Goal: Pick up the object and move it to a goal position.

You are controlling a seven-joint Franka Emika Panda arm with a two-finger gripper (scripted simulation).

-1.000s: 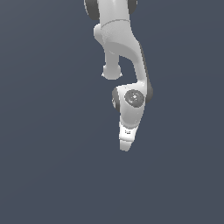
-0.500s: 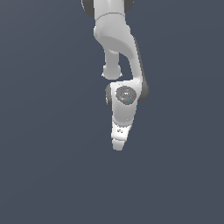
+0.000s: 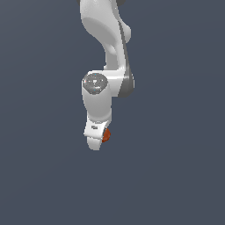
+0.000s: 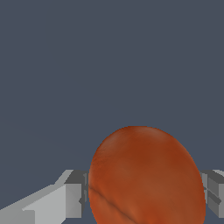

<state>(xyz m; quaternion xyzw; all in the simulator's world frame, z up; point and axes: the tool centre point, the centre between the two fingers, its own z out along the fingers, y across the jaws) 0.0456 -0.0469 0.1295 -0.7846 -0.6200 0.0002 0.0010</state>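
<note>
The object (image 4: 146, 177) is a round red-orange ball that fills the lower part of the wrist view, held between the two grey fingers (image 4: 72, 192) of my gripper. In the exterior view only a small red-orange sliver of the object (image 3: 106, 135) shows beside the white gripper (image 3: 97, 141), which hangs from the arm over the plain dark grey ground. The gripper is shut on the object. Most of the ball is hidden behind the hand in the exterior view.
Besides the ball, only the white arm (image 3: 105, 52) reaching down from above and the flat dark grey ground (image 3: 176, 176) show.
The arm has swung toward the exterior view's left and the wrist has turned. The red-orange ball now peeks out beside the gripper, where it was hidden before.
</note>
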